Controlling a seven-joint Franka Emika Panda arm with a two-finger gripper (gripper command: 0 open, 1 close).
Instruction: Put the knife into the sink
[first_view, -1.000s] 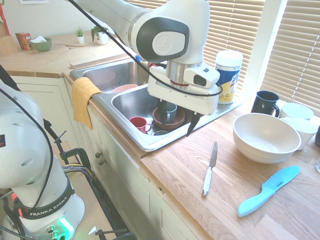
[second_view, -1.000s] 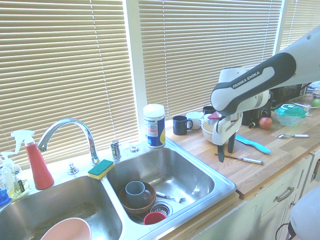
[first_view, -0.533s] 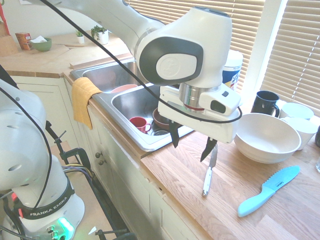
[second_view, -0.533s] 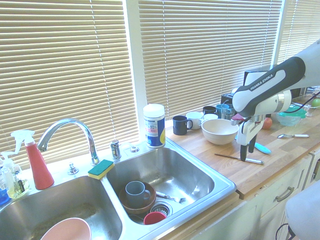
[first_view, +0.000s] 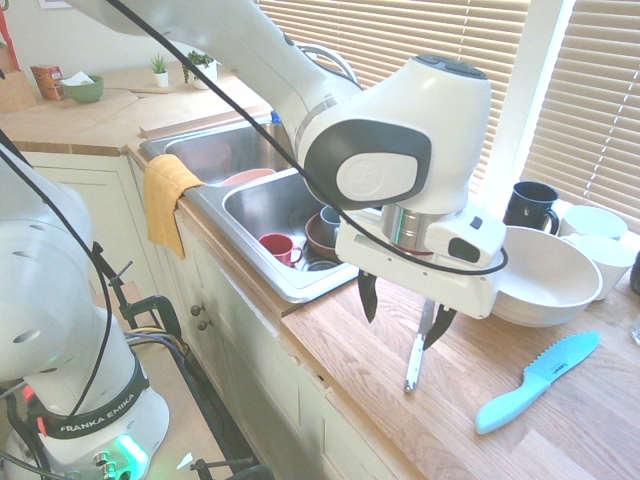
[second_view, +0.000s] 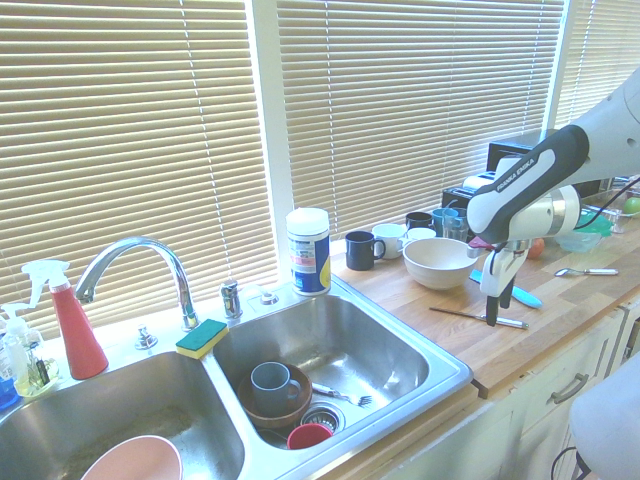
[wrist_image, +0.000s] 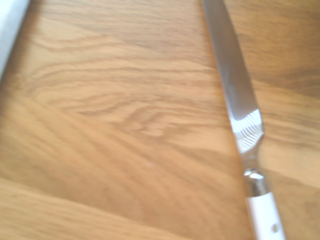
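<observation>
Claw (first_view: 400, 308) now over knife (first_view: 418, 348) | silver blade, white handle

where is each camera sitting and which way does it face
First exterior view: by the cabinet front, looking along the wooden counter past the sink toward the blinds; base, arm and open gripper show above the knife.
Second exterior view: opposite side, over the sink, facing the window; forearm and gripper show.
Wrist view: straight down on the knife; no robot part shows.
Shared: knife, counter; both exteriors also share sink, white bowl and blue knife.
</observation>
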